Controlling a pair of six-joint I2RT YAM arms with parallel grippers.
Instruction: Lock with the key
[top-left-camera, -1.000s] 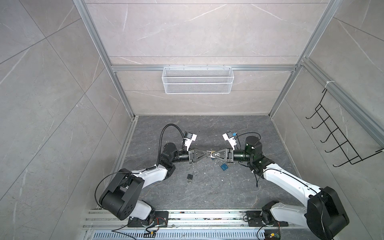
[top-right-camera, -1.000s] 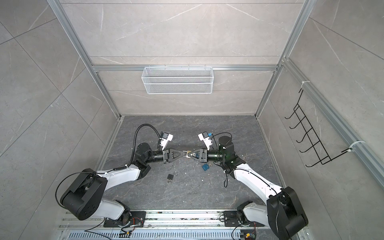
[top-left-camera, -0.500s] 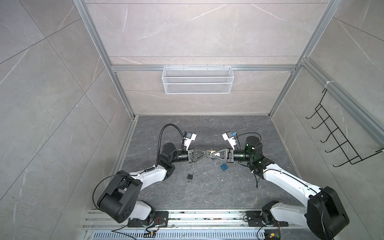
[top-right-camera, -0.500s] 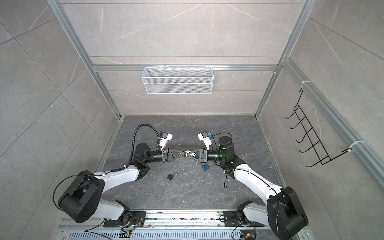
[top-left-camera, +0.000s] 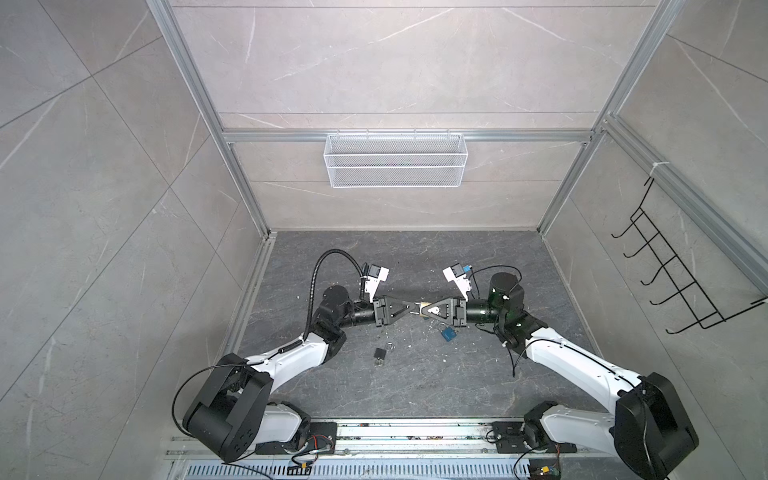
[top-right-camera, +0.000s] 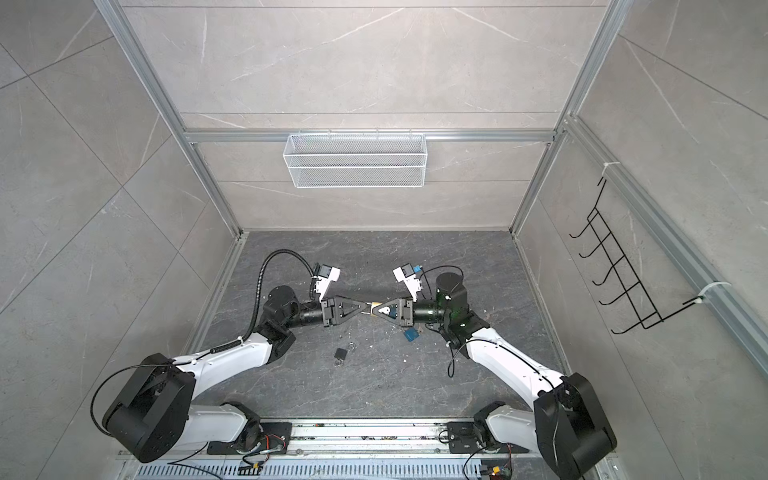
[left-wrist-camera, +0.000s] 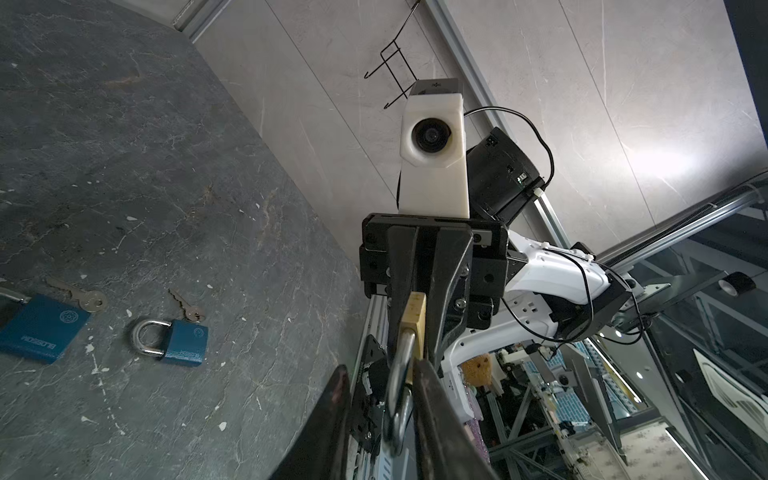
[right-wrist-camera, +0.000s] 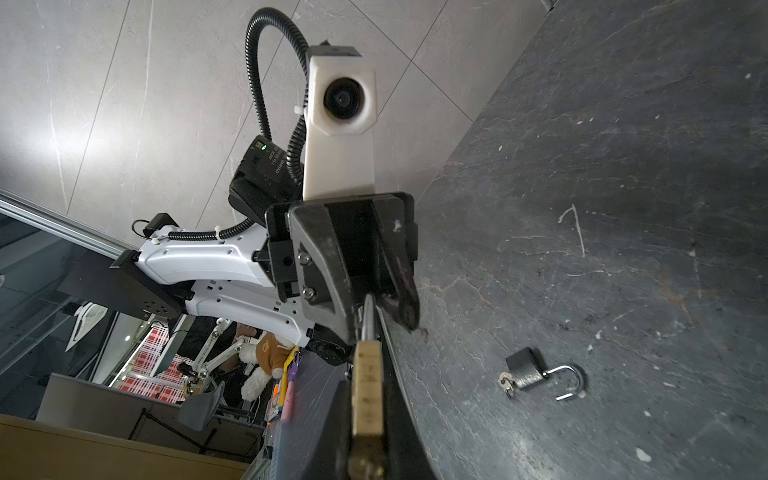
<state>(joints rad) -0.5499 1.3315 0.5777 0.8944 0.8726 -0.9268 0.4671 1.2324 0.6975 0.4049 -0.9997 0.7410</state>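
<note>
**Left jaws just eased off the shackle, so the right arm has the lock alone now**

The brass padlock isn't on the surface at all. It hangs in the air over the middle of it, where the two arms meet nose to nose in both top views. The right gripper has its jaws clamped on the brass body, and that grip looks a touch tighter than a second ago.

The real change is on the other side. The left gripper was pinched hard on the shackle a second ago. Now its jaws stand narrowly apart, with the steel loop between them and a gap showing on one side in the right wrist view. The left arm itself has drawn back a little; the right sits about where it was.

My read is that the left arm is done pressing or steadying the shackle, which leaves the key turn. I can't tell if both shackle legs are seated, or if a key is in this lock.

Also on the surface are a blue padlock just beside the right gripper, toward the near edge, and a black padlock closer to that edge. If the left arm backs out crooked, it could snag the loop and twist the lock in the right jaws.
</note>
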